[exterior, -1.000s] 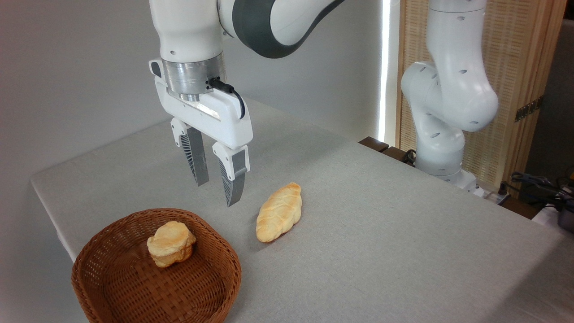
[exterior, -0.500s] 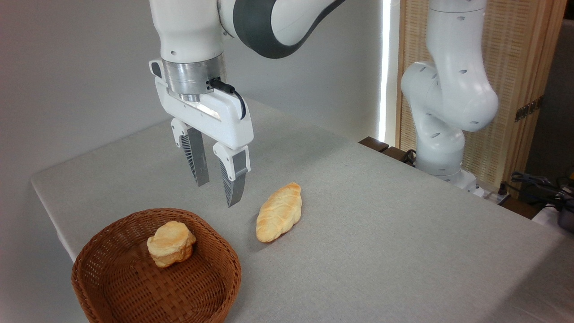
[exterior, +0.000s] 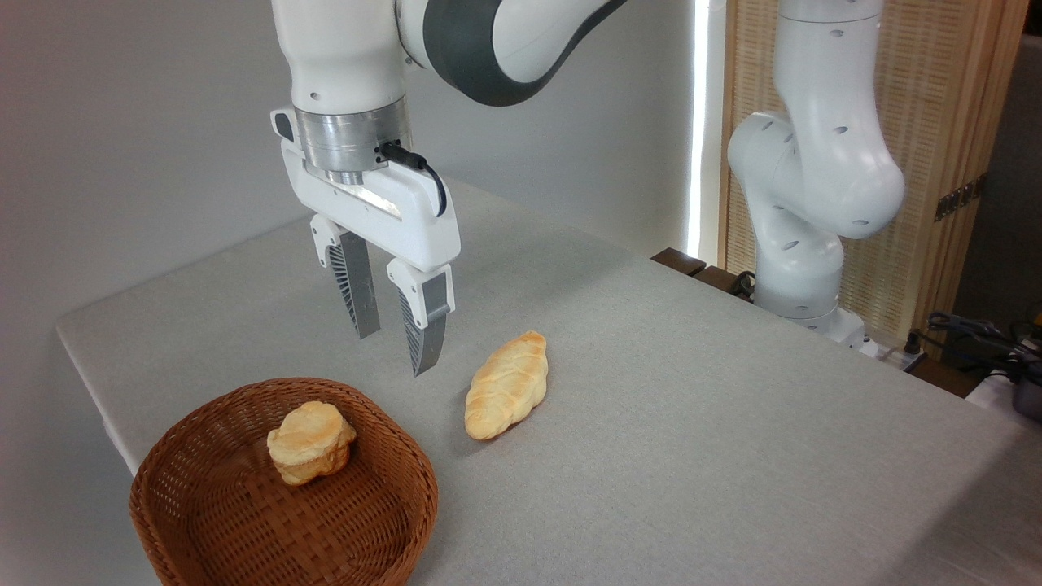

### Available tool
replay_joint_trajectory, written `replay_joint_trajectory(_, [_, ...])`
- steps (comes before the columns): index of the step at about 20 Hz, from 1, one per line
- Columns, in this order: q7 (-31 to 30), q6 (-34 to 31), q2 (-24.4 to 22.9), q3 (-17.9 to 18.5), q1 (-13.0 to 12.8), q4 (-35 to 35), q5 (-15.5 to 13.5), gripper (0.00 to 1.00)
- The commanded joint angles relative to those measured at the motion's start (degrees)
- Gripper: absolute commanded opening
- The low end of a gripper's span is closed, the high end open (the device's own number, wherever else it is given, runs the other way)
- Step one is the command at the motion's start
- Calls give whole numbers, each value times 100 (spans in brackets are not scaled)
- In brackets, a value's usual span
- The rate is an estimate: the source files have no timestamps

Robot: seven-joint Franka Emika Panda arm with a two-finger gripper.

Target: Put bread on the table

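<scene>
We found the bread (exterior: 311,442), a small chunky golden roll, lying inside the wicker basket (exterior: 244,537) at the near left corner of the table (exterior: 692,391), so the task had not yet got under way in any visible sense. The pincer (exterior: 395,346) hung in the air above the cloth, behind the basket and a little to its right, with its two fingers pointing down, spread fully open and nothing held. Just beside it to the right lay a longer pale braided loaf (exterior: 506,384) flat on the table, which we took to be no part of the job. We judged the step in hand to be the approach to the roll. The next move would call for carrying the pincer forward and to the left until it stood over the basket, and then lowering past the rim without catching the weave. The front edge of the basket ran off the bottom of the picture, so we could not see its whole outline. The underside of the roll and how it sat against the basket floor were hidden from us, and the upper arm was cut off at the top.
</scene>
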Motion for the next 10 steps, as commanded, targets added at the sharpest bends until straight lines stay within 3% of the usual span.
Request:
replay_joint_trajectory(1, [69,-44,-15,45,-6,58,50,100])
replay_joint_trajectory(10, [78,-44,-24,116,-6,58,59,100])
